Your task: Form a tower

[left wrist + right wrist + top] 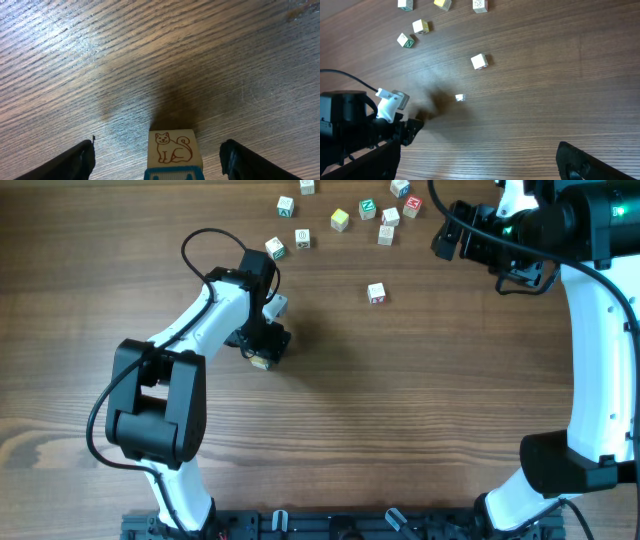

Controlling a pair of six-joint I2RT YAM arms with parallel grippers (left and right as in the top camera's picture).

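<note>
Though small — a lone cube, white top, red border.

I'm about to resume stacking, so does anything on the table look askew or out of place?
Nothing looks damaged or spilled. The cat cube sits flat between the fingers of the open left gripper, untouched. One red-bordered cube stands alone, apart from the scattered loose cubes.

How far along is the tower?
Done: nothing stacked that I can see; one red-edged cube sits apart from the loose cubes, maybe the base. In hand: left hand straddles the cat cube, fingers apart, not touching it. Left: grip, carry, stack, repeat. Idle: right hand, open, off to the side.
</note>
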